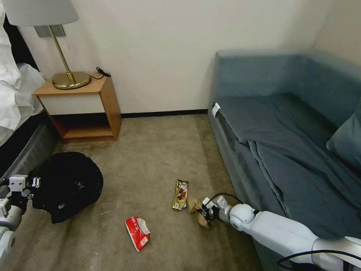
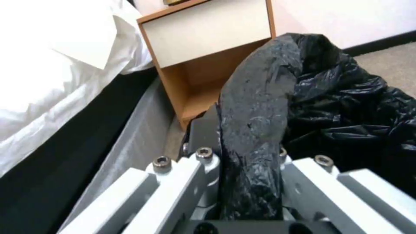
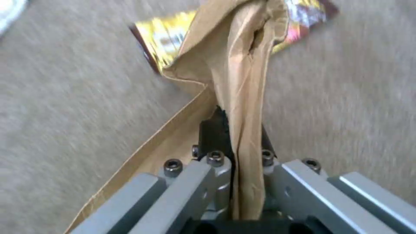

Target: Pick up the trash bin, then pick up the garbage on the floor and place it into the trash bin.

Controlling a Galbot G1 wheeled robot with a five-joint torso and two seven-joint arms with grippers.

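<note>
Black-bagged trash bin (image 1: 67, 184) | left end effector (image 2: 247, 143) grasping rim | right end effector (image 3: 236, 130) grasping paper bag (image 3: 229, 65)

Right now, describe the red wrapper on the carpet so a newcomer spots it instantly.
Start at the blue-grey sofa and look onto the beige carpet before it. The flat red wrapper with white lettering lies nearest the camera, alone, apart from the brown-gold snack wrapper; it is the floor's only red piece.

Open beige carpet floor (image 1: 150, 158) runs centre toward 12 o'clock. Grey-blue fabric sofa (image 1: 285, 143) walls off 3 o'clock. Orange wooden nightstand (image 1: 84, 109) blocks 11 o'clock, white-sheeted bed (image 1: 17, 113) at 9. Black-bagged round trash bin (image 1: 69, 184) fills 8 o'clock. Red wrapper (image 1: 137, 232) and brown-gold snack wrapper (image 1: 181, 194) litter 6 o'clock.
</note>
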